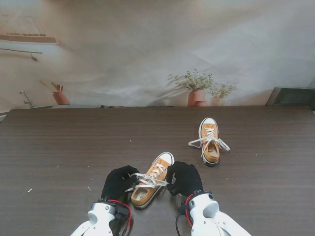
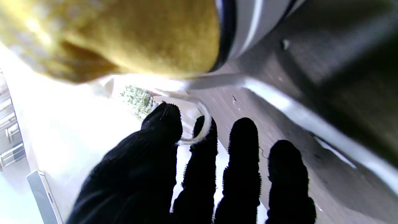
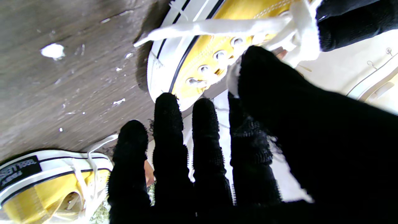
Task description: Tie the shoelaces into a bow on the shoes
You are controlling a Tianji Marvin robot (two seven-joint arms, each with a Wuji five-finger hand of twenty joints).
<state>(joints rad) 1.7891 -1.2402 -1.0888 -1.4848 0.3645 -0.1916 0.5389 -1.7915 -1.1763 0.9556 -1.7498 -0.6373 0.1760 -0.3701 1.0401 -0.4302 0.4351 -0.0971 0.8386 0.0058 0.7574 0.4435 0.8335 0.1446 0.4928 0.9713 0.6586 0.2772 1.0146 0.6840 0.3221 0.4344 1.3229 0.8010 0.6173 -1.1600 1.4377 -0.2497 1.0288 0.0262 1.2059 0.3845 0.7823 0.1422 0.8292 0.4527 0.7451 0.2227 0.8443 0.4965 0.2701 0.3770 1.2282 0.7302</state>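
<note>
A mustard canvas shoe [image 1: 147, 189] with a white toe cap lies close to me between both black-gloved hands. Its white laces [image 1: 149, 180] stretch sideways across the tongue. My left hand [image 1: 118, 182] is at the shoe's left side; in its wrist view the thumb and forefinger [image 2: 202, 140] pinch a curl of lace [image 2: 203, 119] beside the shoe [image 2: 124, 37]. My right hand [image 1: 184, 178] is at the right side, its thumb [image 3: 279, 93] pressed to the forefinger on a lace end [image 3: 231, 79], with a taut strand [image 3: 217, 26] running over the eyelets. A second matching shoe [image 1: 210, 141] lies farther off to the right, laces tied in a bow.
The dark wooden table [image 1: 59, 157] carries small white crumbs [image 3: 53, 51]. Potted plants [image 1: 197, 88] stand along the back wall, and a dark object [image 1: 293, 96] sits at the far right corner. The second shoe [image 3: 46, 180] is well beyond my right fingertips.
</note>
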